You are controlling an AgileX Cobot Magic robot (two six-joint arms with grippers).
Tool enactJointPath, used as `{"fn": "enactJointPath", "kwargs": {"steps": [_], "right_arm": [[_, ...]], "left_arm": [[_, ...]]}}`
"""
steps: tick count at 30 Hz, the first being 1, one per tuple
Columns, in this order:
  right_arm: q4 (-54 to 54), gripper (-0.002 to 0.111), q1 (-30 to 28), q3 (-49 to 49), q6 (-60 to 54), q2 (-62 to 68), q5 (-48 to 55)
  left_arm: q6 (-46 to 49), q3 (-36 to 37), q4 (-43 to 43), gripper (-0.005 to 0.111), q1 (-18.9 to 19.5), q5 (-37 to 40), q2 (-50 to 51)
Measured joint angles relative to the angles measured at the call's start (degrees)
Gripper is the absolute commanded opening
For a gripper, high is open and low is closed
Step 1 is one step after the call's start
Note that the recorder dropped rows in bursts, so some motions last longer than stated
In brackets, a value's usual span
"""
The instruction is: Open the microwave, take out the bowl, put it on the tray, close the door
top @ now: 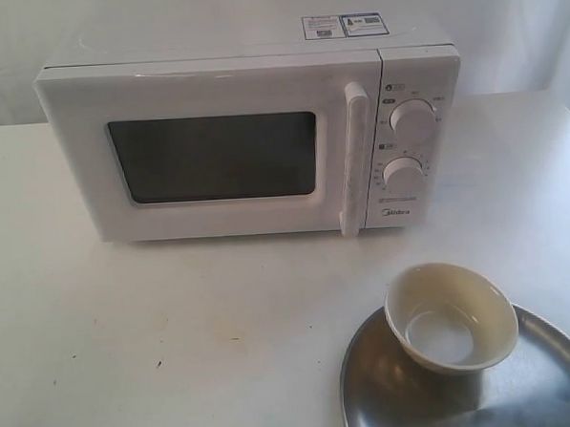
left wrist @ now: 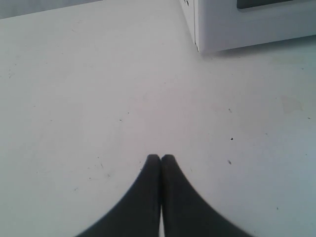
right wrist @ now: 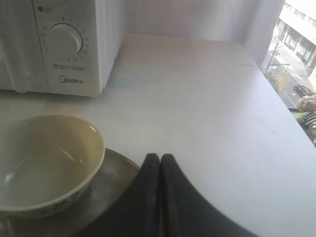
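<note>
I've got both hands pinched together, empty: left hand (left wrist: 160, 157) over bare desk (left wrist: 74, 98), right hand (right wrist: 160, 156) at the tray (top: 552, 381) edge. Bowl (top: 450, 317) sits upright on the tray, mouth up. Beyond it the microwave (top: 252, 139) faces me, door (top: 212, 93) closed, handle (top: 355, 157) vertical.

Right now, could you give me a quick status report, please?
Left hand, right hand shut, empty. Bowl on tray. Door shut. Nothing blocking seen.

bowl (top: 450, 317) on tray (top: 552, 381), front-right of microwave (top: 252, 139)
</note>
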Motion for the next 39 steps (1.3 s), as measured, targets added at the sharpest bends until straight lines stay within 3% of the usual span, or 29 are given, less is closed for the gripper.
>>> {"fn": "enactJointPath", "kwargs": {"steps": [39], "right_arm": [[0.00,0.000,-0.59,0.00,3.50,0.00,0.00]], "left_arm": [[0.00,0.00,0.00,0.000,0.00,0.00,0.00]]}}
